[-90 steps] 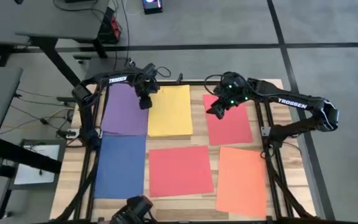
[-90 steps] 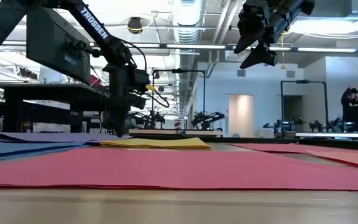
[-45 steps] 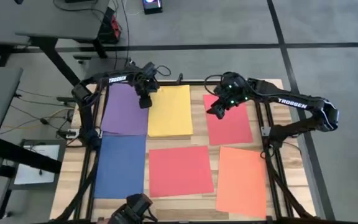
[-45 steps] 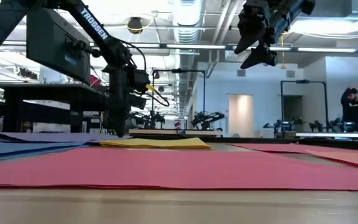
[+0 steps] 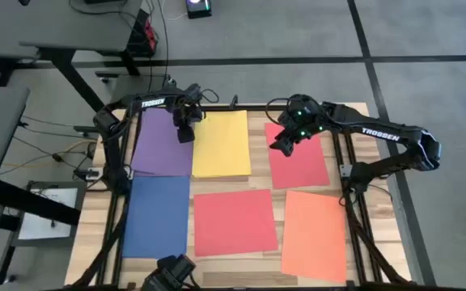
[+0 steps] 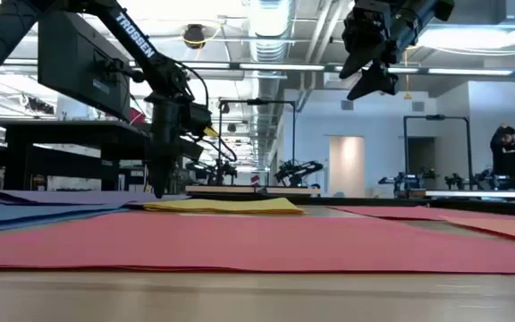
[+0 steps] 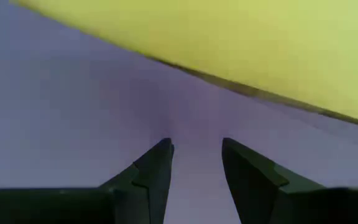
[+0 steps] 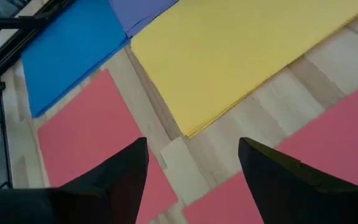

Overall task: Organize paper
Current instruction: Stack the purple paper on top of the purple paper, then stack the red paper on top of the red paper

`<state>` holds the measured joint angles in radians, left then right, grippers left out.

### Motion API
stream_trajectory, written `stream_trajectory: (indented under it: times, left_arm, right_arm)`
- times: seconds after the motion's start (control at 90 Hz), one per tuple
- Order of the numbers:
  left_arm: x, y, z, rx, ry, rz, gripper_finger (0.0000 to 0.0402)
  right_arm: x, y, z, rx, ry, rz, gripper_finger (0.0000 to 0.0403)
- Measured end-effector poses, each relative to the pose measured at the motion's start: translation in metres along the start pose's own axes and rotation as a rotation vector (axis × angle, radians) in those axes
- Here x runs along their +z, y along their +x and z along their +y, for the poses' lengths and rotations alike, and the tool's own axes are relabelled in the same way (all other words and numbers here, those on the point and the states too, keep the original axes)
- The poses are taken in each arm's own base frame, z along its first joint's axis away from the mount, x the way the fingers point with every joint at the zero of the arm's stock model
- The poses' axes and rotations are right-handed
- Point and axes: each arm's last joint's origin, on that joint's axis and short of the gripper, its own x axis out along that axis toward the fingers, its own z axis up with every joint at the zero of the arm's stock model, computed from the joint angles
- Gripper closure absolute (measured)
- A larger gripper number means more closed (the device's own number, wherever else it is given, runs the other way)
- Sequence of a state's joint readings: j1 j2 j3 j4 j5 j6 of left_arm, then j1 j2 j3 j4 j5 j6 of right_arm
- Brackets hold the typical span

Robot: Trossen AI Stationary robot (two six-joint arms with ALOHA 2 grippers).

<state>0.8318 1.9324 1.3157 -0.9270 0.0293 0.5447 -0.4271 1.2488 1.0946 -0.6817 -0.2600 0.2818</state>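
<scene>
Now my left gripper [image 5: 185,134] presses down, fingers parted and holding nothing, on the purple sheet [image 5: 162,143] beside the yellow sheet [image 5: 222,144] (right gripper [image 5: 281,145] waits spread above the table [image 5: 259,179]), so I think gathering begins and next needs pinching an edge.

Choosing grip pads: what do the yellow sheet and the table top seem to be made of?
The yellow sheet looks like matte paper, apparently a thin stack: layered edges show at its corner. The table top looks like light wood planks, grained with visible seams and a smooth finish; possibly laminate.
</scene>
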Motion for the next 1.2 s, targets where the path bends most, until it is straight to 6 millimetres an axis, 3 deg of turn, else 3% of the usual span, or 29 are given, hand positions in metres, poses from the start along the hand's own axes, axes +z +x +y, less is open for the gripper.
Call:
stream_trajectory:
  times: [0.356,0.844,1.044,1.2]
  left_arm:
    - [-0.015,0.017,-0.010,-0.002,-0.017,0.095,0.0277]
    - [-0.001,-0.009,0.001,0.068,-0.038,0.083,0.0277]
    - [0.015,-0.049,-0.002,0.048,-0.088,0.070,0.0277]
    - [0.045,-0.097,-0.017,-0.091,-0.256,-0.147,0.0277]
  right_arm:
    - [0.000,0.000,0.000,0.000,-0.002,0.000,0.0163]
    - [0.000,0.000,0.000,0.000,0.005,-0.001,0.0163]
    - [-0.009,-0.001,-0.003,0.010,0.086,0.098,0.0163]
    - [-0.030,-0.004,0.013,0.010,0.187,0.203,0.0163]
